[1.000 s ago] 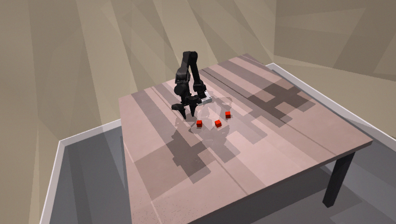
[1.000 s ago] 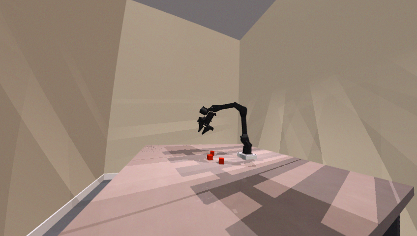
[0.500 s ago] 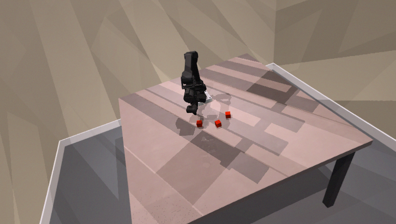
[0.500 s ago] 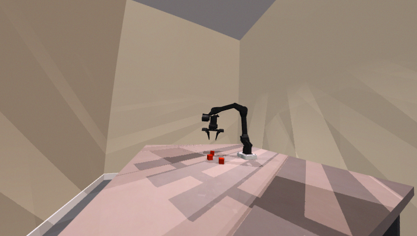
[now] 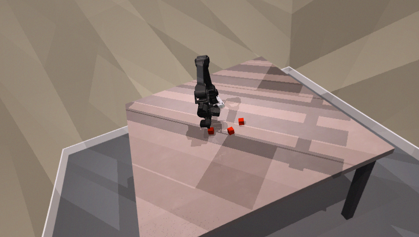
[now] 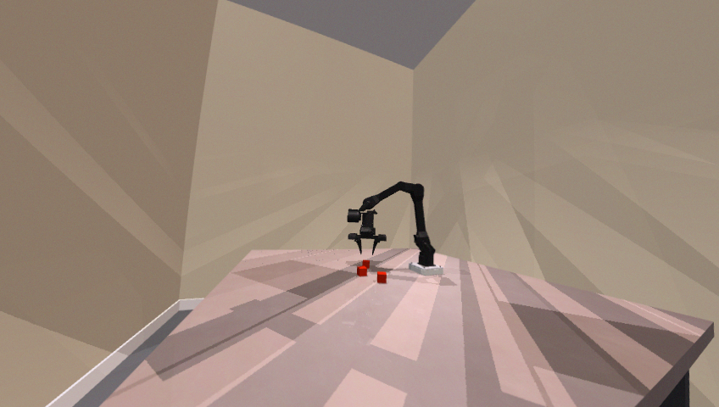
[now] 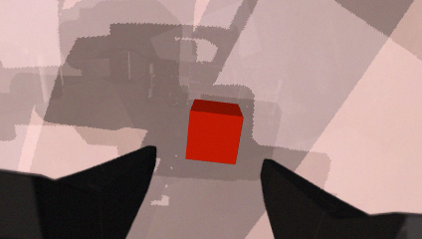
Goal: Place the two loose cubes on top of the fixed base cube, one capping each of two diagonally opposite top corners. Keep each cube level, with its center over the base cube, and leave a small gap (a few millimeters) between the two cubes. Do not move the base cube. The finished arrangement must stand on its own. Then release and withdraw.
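Note:
Three red cubes of like size stand apart on the table; I cannot tell from their looks which one is the fixed base. The left cube (image 5: pixel 210 131) (image 6: pixel 366 263) (image 7: pixel 214 138) is the farthest in the exterior view. The middle cube (image 5: pixel 230 131) (image 6: pixel 361 271) looks turned against the others. The right cube (image 5: pixel 240 121) (image 6: pixel 381 277) is nearest the exterior camera. My gripper (image 6: pixel 367 253) (image 7: pixel 209 160) is open and empty, pointing down above the left cube. In the wrist view that cube shows between and slightly beyond the fingertips, a little turned against them.
The table (image 5: pixel 176 187) (image 6: pixel 353 332) carries the arm's white base plate (image 5: pixel 220 102) (image 6: pixel 426 270), behind the cubes in the top view and right of them in the exterior view. The middle and right cubes stand to one side of the gripper, outside the wrist view. Shadows cross the table top.

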`<state>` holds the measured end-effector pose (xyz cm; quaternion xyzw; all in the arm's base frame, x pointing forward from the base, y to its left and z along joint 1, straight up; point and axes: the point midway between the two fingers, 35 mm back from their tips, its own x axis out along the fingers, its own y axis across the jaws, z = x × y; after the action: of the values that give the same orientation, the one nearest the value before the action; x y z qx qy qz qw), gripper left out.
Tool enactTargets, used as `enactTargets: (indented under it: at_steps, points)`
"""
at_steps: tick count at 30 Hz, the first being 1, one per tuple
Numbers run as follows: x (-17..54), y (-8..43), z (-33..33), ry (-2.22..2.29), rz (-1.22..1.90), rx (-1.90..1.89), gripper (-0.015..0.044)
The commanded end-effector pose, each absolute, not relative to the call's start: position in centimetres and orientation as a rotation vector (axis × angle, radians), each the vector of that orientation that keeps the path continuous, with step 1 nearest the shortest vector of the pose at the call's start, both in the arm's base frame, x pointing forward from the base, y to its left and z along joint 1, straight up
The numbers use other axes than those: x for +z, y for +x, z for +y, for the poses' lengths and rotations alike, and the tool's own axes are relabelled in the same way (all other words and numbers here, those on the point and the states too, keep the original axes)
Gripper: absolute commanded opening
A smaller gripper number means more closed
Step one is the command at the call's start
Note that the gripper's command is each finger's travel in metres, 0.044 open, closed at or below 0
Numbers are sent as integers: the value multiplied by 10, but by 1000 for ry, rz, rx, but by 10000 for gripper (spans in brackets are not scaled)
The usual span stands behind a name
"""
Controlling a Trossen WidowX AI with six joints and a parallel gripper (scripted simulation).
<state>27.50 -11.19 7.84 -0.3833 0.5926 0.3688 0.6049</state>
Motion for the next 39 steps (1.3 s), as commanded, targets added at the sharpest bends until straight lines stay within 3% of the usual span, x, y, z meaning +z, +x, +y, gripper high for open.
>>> enactTargets:
  at_steps: [1, 29, 35, 39]
  points:
    - [71, 276, -113, -900, 1366, 849, 265]
    - [29, 277, -113, -900, 1367, 850, 265]
    - [29, 277, -113, -900, 1367, 850, 107]
    - [30, 277, -113, -900, 1367, 850, 105]
